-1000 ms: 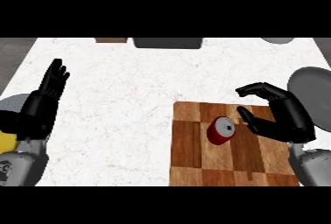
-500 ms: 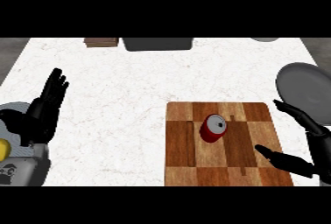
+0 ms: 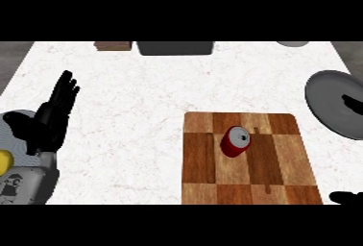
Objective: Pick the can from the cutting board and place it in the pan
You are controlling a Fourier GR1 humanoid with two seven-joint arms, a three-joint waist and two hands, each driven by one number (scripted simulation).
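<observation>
A: Where's the can rn?

B: Small red cylindrical can with a silver top [image 3: 235,141], sitting on the brown checked wooden cutting board [image 3: 246,166], roughly mid-board, a bit toward the far end. Nothing's touching it.

A: Upright or on its side?

B: Looks upright, maybe tilted a bit. We're looking down onto the silver lid, so the long axis runs approx toward the camera. Can't swear to the exact tilt.

A: And the pan?

B: Round dark grey pan [image 3: 333,108], at the right edge of the white speckled counter [image 3: 142,96], just right of the board's far corner and partly cut off. So from the can it's right and a bit farther away.

A: Hands?

B: Left black hand [image 3: 51,120] is way over at the left edge, fingers straight and pointing up, just resting, well apart from the board. Right black hand [image 3: 347,197] is barely in view: a dark bit at the near right corner, plus a dark sliver over the pan that's prob part of it too. Can't tell what it's doing w/ so little showing.

A: Which arm goes for it, then?

B: Right one imo. It's on the board's side, and the can lies left and farther from that near-corner bit. The pick isn't done yet; the can has no hold on it. The left would have to cross most of the counter.
</observation>
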